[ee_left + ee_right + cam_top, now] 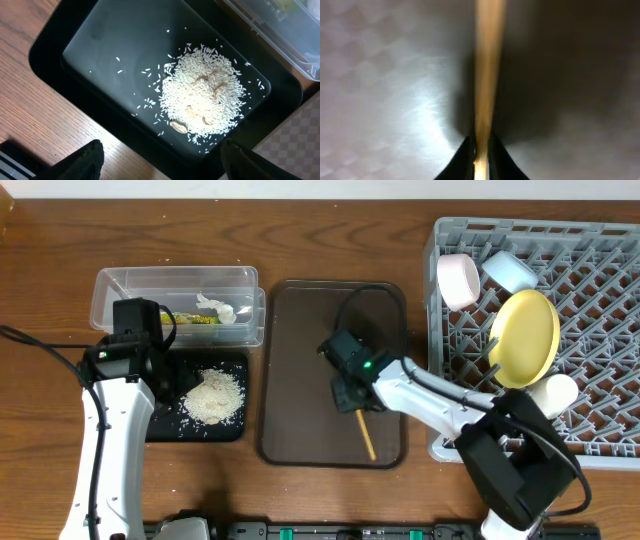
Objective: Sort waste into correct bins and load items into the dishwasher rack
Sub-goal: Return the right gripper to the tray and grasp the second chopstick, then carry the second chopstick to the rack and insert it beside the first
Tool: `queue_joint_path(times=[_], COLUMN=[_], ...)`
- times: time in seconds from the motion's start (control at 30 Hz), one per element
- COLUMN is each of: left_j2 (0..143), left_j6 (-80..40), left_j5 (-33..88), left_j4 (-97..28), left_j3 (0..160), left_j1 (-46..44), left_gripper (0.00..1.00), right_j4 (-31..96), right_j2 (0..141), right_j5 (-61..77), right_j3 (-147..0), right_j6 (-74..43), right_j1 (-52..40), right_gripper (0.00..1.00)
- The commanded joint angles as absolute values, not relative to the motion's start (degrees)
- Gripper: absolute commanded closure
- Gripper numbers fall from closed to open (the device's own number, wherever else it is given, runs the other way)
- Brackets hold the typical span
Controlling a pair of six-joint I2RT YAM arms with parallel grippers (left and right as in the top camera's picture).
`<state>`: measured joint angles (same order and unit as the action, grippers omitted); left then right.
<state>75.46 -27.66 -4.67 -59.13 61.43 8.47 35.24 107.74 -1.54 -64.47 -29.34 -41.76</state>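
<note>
My right gripper (352,392) is shut on a wooden chopstick (366,436) low over the brown serving tray (300,330). In the right wrist view the jaws (481,155) pinch the chopstick (487,75). Only one chopstick shows. My left gripper (168,380) is open and empty above the black tray (165,425), which holds the rice scraps (213,395); they also show in the left wrist view (202,95). The clear tub (120,285) holds the green-yellow wrapper (193,318) and the white tissue (216,307). The grey rack (600,410) holds the pink bowl (458,280), blue bowl (510,270), yellow plate (526,338) and cup (556,393).
The brown serving tray lies between the bins and the rack. In the left wrist view the black tray (115,35) sits on the wooden table (30,110), with the clear tub's edge (280,25) at the top right. Arm cables trail over the table.
</note>
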Motion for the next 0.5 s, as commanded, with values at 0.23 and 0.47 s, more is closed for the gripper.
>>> queue_joint_path(times=[0.23,0.47], left_j2=[74.96,74.96], left_j6=[-28.18,-28.18], left_j5=[-4.95,-4.95], left_j4=[-59.35,-59.35], left_j3=[61.73,61.73], left_j1=[8.71,8.71], left_gripper=[0.22,0.22], right_j4=[41.85,50.94], right_j2=[109.82,105.97], right_j5=[-2.79,-2.76], right_j3=[-69.58,-78.85], right_j6=[-29.34,-24.99], right_j1=[-39.05,-36.86], right_gripper=[0.99,0.99])
